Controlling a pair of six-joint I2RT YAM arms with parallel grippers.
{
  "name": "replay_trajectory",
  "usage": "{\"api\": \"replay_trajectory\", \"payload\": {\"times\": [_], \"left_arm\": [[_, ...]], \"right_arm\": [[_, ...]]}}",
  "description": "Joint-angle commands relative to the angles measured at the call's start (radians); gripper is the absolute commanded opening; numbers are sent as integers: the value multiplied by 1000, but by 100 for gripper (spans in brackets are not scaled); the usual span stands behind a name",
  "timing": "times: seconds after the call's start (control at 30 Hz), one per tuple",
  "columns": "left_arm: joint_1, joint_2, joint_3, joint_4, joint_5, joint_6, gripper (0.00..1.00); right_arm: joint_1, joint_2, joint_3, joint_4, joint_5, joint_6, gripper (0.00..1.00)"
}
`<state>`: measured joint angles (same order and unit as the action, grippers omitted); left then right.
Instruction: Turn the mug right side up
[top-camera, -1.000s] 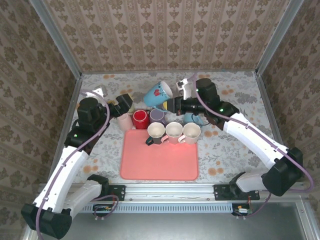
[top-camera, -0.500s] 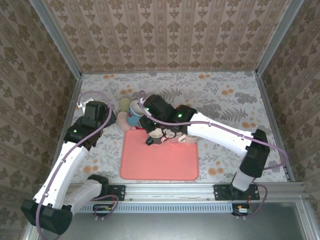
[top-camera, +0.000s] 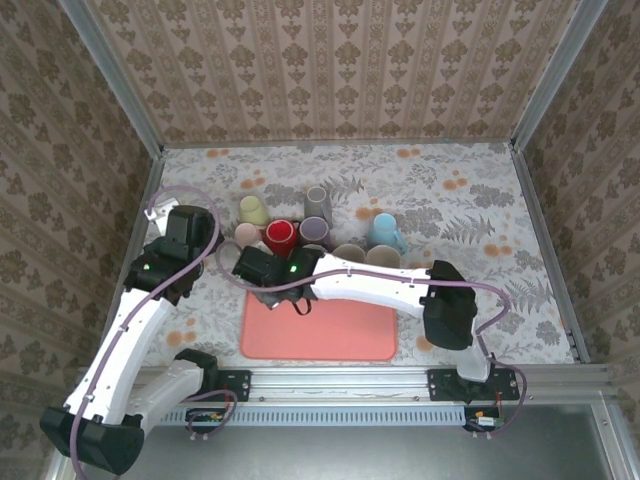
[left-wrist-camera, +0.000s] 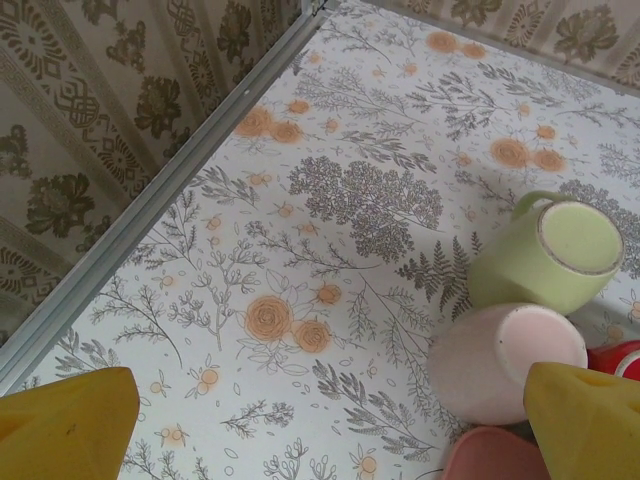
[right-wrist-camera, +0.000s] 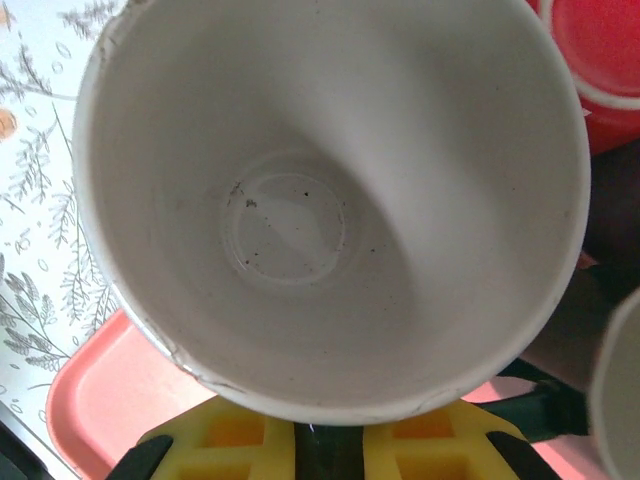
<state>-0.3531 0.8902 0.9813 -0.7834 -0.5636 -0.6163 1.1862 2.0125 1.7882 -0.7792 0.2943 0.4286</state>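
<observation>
Floral cloth covers the table (top-camera: 470, 200), which is walled in by patterned panels. At the far left, the left gripper (left-wrist-camera: 330, 425) is held wide apart and empty above bare cloth. Just to its right a green mug (left-wrist-camera: 560, 250) and a pink mug (left-wrist-camera: 500, 360) are seen base-up, touching or nearly so. Further right, the right gripper (right-wrist-camera: 305, 450) is stretched across the red tray (top-camera: 320, 335), its jaws drawn narrow at the near rim of the mug (right-wrist-camera: 300, 200). Exactly which part is pinched cannot be told. The white inside and bottom of the mug are turned straight up at the wrist camera, so the turning is judged done. Setting it down, releasing it and withdrawing are left, and the two base-up mugs are untouched.
</observation>
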Motion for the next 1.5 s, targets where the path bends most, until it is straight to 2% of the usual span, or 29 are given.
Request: {"api": "replay_trajectory", "payload": {"times": [0.0,0.4,0.67,0.83,1.07,1.23,1.47], "left_arm": [[-5,-26,-9,-33,-33,-22,100],[-6,-33,-18,-24,-13,-28,100],[-7,-32,-20,-16,-3,-24,100],[-8,-30,-23,-11,-1,-19,100],[-9,-29,-23,-7,-3,-13,100],[-9,-28,-22,-8,-4,-13,100],[-10,-23,-23,-5,-2,-8,100]], "right_arm": [[-10,22,43,4,84,37,0],[-13,123,69,25,189,124,0],[-38,142,43,81,146,145,0],[-46,139,15,124,148,132,12],[-40,128,12,124,174,109,42],[-40,92,-16,137,175,104,48],[-39,43,-27,139,166,84,49]]}}
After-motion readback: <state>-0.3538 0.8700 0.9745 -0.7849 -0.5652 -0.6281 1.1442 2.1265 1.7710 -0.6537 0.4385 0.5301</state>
